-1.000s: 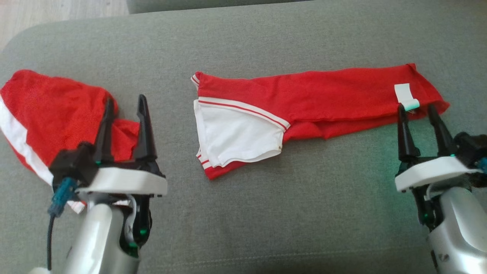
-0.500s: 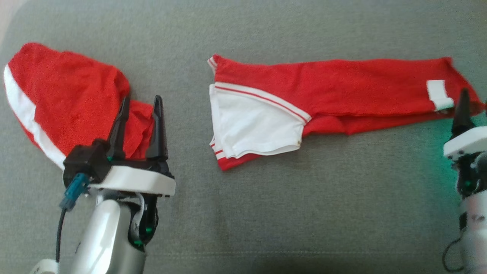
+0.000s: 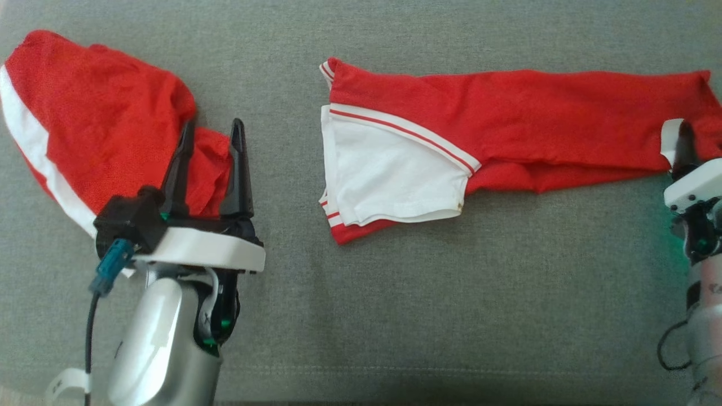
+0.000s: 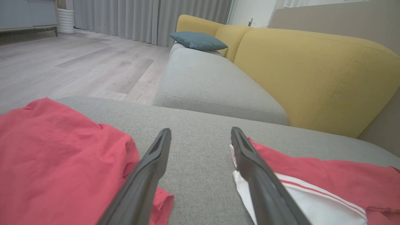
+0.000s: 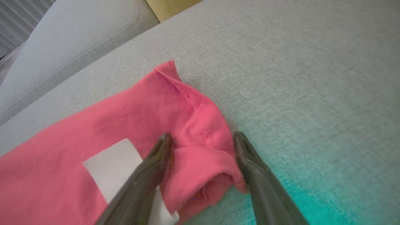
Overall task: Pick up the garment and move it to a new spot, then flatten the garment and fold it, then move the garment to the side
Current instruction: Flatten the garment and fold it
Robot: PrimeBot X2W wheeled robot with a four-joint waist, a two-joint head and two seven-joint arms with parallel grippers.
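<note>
The garment [image 3: 507, 113] is red and lies folded into a long strip across the grey cushion [image 3: 451, 293], with a white sleeve [image 3: 389, 175] on top at its left end. My right gripper [image 5: 202, 135] is open, its two fingers straddling the garment's rumpled right corner [image 5: 200, 156] beside a white label [image 5: 112, 162]. In the head view one finger [image 3: 682, 141] of that gripper shows at the right edge. My left gripper [image 3: 213, 124] stands open, empty, left of the garment. In the left wrist view that gripper [image 4: 200, 130] points between the garment [image 4: 328, 178] and another red cloth.
A second red garment with a white stripe [image 3: 101, 113] lies bunched at the cushion's far left, partly under my left fingers. Beyond the cushion are a grey seat [image 4: 212, 84], a yellow backrest [image 4: 312, 72], a blue pillow [image 4: 198, 40] and a wooden floor [image 4: 62, 62].
The head camera has shifted, so the whole picture moved. My right gripper has edged forward over the garment's right corner by the label. The left gripper has stayed beside the bunched cloth.
</note>
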